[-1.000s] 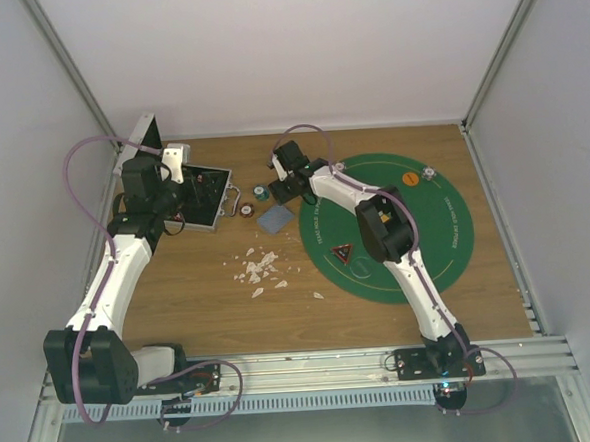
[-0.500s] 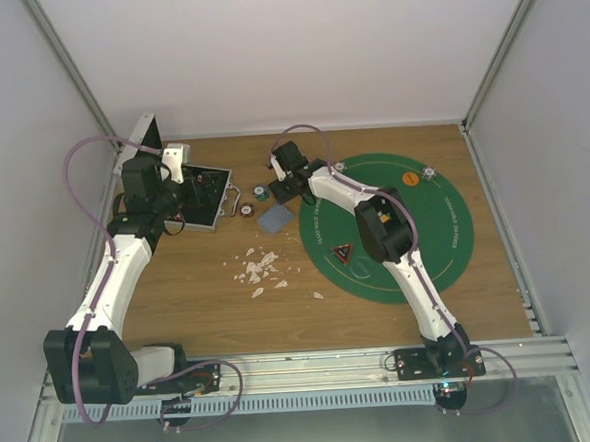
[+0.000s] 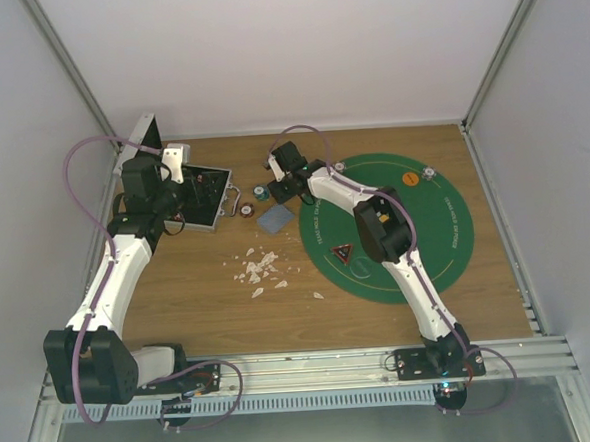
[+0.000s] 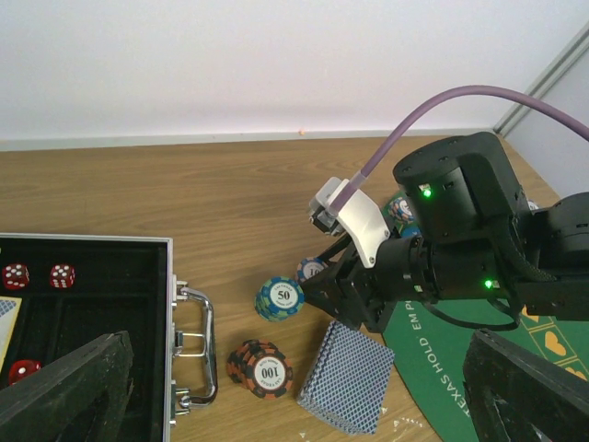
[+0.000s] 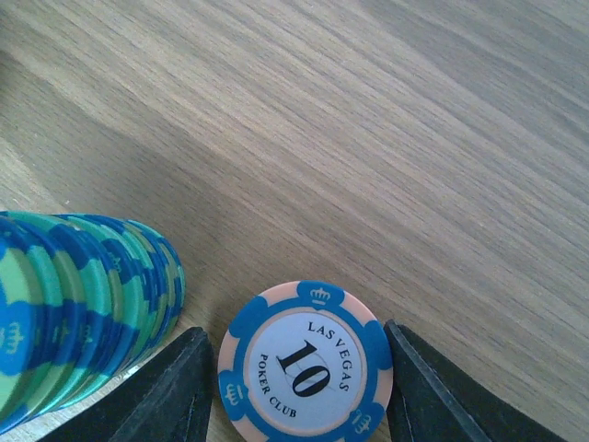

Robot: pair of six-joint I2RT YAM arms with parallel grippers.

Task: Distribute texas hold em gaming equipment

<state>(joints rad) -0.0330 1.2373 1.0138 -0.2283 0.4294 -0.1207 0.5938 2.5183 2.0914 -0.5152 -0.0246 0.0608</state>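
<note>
Chip (image 5: 306,361) | flat on table (image 5: 386,138) | between right tool (image 5: 299,368) fingers (image 5: 166,396) | green stack (image 5: 83,313) beside

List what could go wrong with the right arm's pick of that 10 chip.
1. The blue-and-pink round 10 poker chip lies flat on the wooden table between the right fingers. Gripped only by its thin edge, it may slip or flip out.
2. The green-and-blue chip stack sits right beside one finger, so it could get nudged and topple.
</note>
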